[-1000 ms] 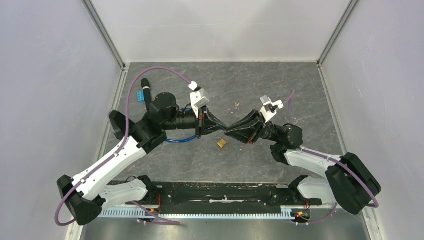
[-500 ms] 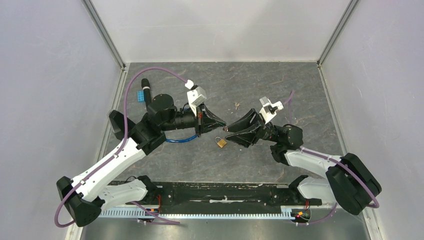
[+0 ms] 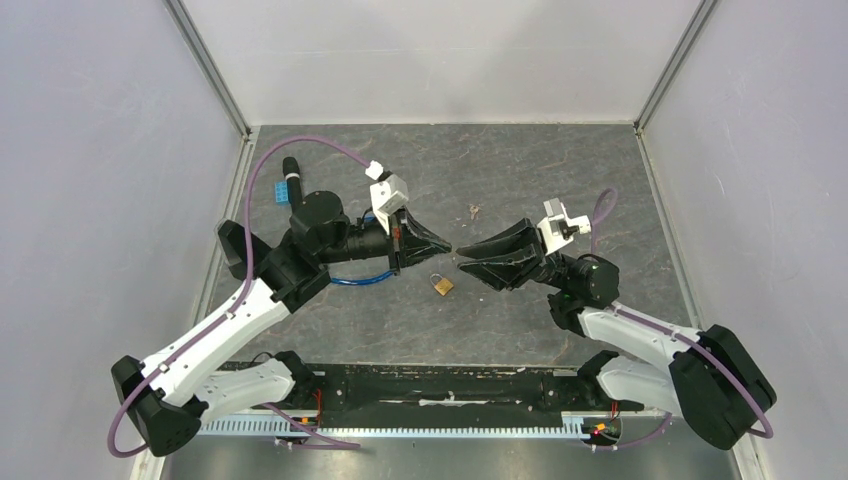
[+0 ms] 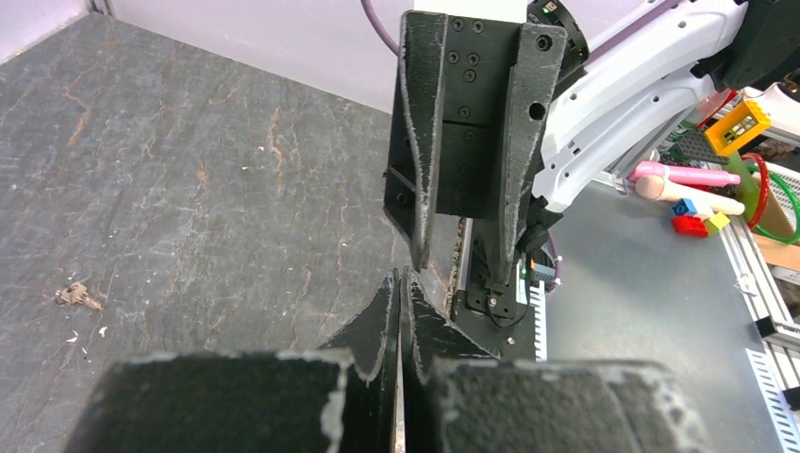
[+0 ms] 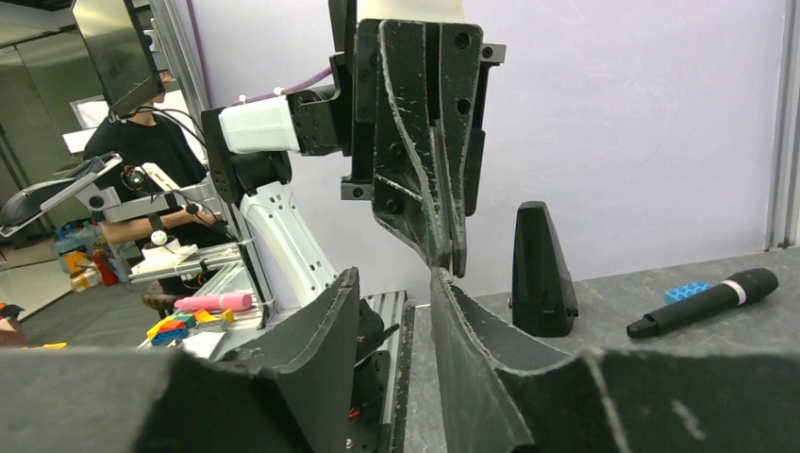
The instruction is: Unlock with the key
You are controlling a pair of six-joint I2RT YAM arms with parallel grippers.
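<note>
A small brass padlock (image 3: 441, 284) lies flat on the dark grey, stone-patterned worktop (image 3: 560, 170), near the middle and just nearer the arm bases than the two gripper tips. Only the top view shows it, and it is too small there to tell whether the shackle is latched.

Further back on the worktop lies a tiny metallic piece that looks like a small metal key (image 3: 473, 211), apart from both arms. Its shape is hard to make out. The left wrist view catches it near the left edge.

The left gripper (image 3: 447, 245) has its fingers pressed together. Whether anything thin sits between them cannot be told, as the gripper's own fingers block the lower part of its view.

The right gripper (image 3: 463, 260) faces it tip to tip with its fingers apart and nothing between them. The tips of the two are very close. I cannot tell whether they touch.

A blue toy block (image 3: 286, 191) and a black microphone (image 3: 291, 168) lie by the far left wall, partly behind the left arm.
</note>
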